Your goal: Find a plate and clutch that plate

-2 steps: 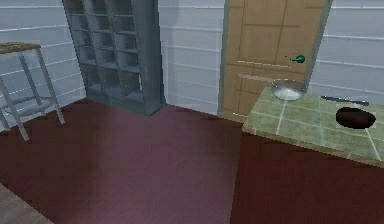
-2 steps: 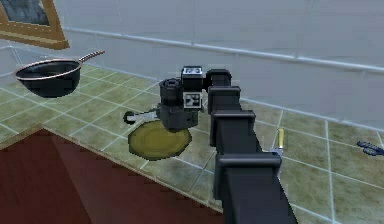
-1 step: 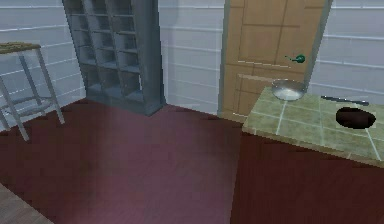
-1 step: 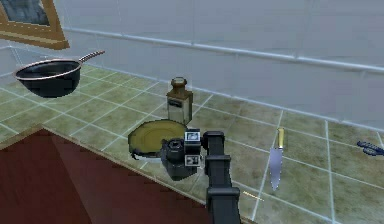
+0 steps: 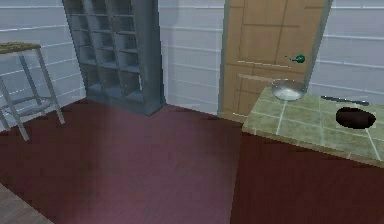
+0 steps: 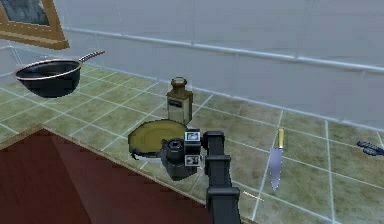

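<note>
Ops: Gripper (image 6: pixel 172 160) status? What do we have at the far end?

Vision: We see the gripper low over the tiled counter (image 6: pixel 100 120) in the arm side view, dark body just left of the two white marker squares (image 6: pixel 196 140), arm (image 6: pixel 222 190) rising from the bottom edge behind it. We cannot tell how far open it is. We cannot tell whether it holds anything: the plate (image 6: pixel 148 132) lies on the counter right at its far end.

Ops: Plate details?

Vision: Flat, round, olive-yellow, dark rim, lying on the tiles up and left of the gripper body. Touching or apart, we cannot call it.

Ops: Neighbours?

Vision: We have a small brown bottle (image 6: pixel 180 100) upright just beyond the plate. To the arm's right a knife (image 6: pixel 275 168) with a yellow handle lies on the tiles. At the view's left a black pan (image 6: pixel 48 78), well apart from the plate, below a framed picture (image 6: pixel 30 22) on the white wall (image 6: pixel 250 40). At the right edge a small dark-blue item (image 6: pixel 371 148); we cannot identify it.

Ops: Forward view?

Vision: We get the counter's corner at the right, carrying a metal bowl (image 5: pixel 287 90), a dark round dish (image 5: pixel 355 117) and a thin utensil (image 5: pixel 345 100). Behind it a wooden door (image 5: pixel 270 45). Left of the door a grey cubby shelf (image 5: pixel 115 50), a metal-legged stool (image 5: pixel 28 85) at far left, dark red floor (image 5: pixel 130 150) between.
</note>
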Robot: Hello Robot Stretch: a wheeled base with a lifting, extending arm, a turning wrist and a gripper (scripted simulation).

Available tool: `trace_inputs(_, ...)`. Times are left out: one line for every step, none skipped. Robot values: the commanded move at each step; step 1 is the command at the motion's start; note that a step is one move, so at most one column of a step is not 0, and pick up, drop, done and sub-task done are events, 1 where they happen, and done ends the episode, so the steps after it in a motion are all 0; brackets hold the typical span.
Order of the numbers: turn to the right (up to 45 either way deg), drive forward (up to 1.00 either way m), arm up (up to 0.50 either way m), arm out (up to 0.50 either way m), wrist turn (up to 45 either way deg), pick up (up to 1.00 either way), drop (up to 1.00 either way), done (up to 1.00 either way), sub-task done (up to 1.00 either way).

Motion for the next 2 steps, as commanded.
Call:
trace_inputs(0.0, 0.00, 0.10, 0.00, 0.0, 0.00, 0.00, 0.00, 0.00)
trace_inputs(0.0, 0.00, 0.00, 0.00, 0.0, 0.00, 0.00, 1.00, 0.00)
